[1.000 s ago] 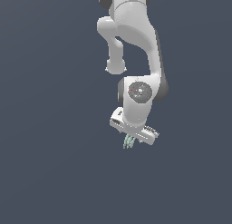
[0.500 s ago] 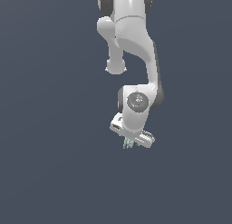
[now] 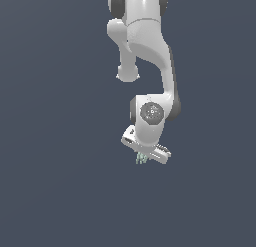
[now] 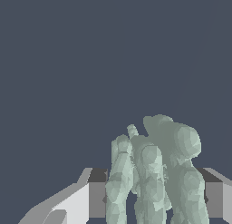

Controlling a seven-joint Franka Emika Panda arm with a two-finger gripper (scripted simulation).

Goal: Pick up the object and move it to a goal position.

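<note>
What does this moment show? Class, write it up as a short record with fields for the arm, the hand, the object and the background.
arm: one white arm reaching down from the top of the exterior view
hand: pointing downward, fingers on either side of the object
object: pale grey-green lumpy cluster, held between the fingers; only a small part shows below the hand in the exterior view
support under object: none visible; no surface can be made out in either view
background: plain dark blue-grey
</note>
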